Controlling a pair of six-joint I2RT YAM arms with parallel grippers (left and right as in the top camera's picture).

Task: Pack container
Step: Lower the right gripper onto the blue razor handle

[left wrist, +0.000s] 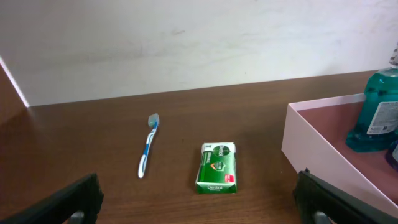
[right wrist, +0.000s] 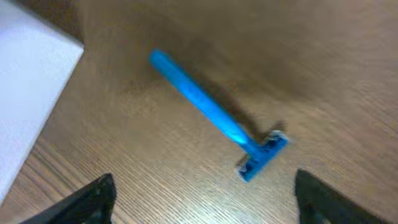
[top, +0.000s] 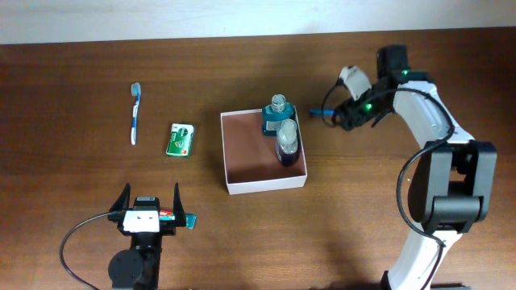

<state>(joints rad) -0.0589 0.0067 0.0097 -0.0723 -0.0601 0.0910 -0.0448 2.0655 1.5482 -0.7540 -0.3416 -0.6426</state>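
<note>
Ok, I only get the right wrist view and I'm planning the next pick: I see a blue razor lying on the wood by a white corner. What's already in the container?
Observer: Two bottles sit along the right wall of the container: a teal bottle at the far corner and a darker bottle just in front of it.
Operator: What else is still out?
Observer: A toothbrush and a green packet, both lying left of the container.
Operator: Is the left arm busy?
Observer: No, the left gripper is open and empty, at the near edge of the table.
</note>
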